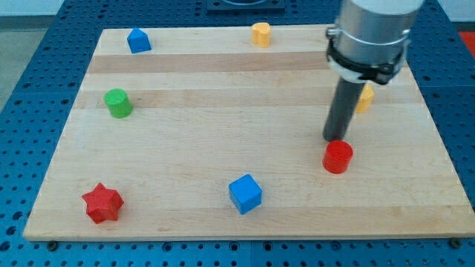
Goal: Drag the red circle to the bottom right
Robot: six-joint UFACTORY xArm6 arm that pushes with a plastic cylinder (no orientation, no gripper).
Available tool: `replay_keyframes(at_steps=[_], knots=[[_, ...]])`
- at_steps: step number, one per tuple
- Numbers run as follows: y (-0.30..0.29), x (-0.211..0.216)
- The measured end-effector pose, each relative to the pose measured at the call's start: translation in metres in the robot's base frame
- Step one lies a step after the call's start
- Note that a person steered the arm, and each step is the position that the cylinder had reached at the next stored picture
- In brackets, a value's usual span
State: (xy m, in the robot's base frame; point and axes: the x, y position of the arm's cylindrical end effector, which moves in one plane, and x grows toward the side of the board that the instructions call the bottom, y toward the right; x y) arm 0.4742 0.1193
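The pale wooden tabletop (223, 96) carries scattered blocks; no writing is legible. My tip (334, 139), a bare rod end effector holding nothing, touches the top edge of the red circle block (338, 156), right of centre. Pushing has begun; next, shove toward the view's bottom right.

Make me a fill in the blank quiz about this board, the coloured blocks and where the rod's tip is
1. My tip sits just above the ____ circle, on its upper edge in the view.
2. The block nearest the view's bottom left corner is a red ____.
3. The green cylinder lies near the board's ____ edge in the view.
4. The arm partly hides a ____ block behind it.

Missing words: red; star; left; yellow
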Motion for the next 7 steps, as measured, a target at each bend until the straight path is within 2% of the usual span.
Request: replay_keyframes(at_steps=[2, 3, 5, 7], knots=[[-0.013, 0.0], [-0.013, 0.019], [-0.01, 0.024], [0.021, 0.024]])
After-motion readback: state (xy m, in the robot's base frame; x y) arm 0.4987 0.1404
